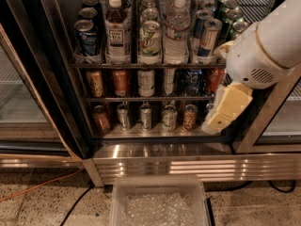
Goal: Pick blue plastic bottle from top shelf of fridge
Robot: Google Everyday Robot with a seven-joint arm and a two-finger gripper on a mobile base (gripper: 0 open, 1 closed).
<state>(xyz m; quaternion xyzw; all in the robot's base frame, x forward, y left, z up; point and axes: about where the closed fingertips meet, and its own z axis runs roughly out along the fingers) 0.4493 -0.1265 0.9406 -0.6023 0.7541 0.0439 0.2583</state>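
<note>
The blue plastic bottle [117, 29], with brown liquid, a white cap and a white label, stands upright at the front of the top shelf [141, 64], second lane from the left. The fridge [70, 102] has its middle door open. My gripper [225, 108] hangs in front of the fridge's right side at the level of the lower racks, well to the right of and below the bottle. It holds nothing that I can see. The white arm [268, 46] covers the right end of the top shelf.
A blue drink can [87, 37] stands left of the bottle, a green-white can [150, 41] and a ribbed water bottle [176, 32] to its right. Two lower racks hold cans. A clear plastic bin [160, 204] sits on the floor below the steel grille [197, 166]. An orange cable [33, 189] lies at the left.
</note>
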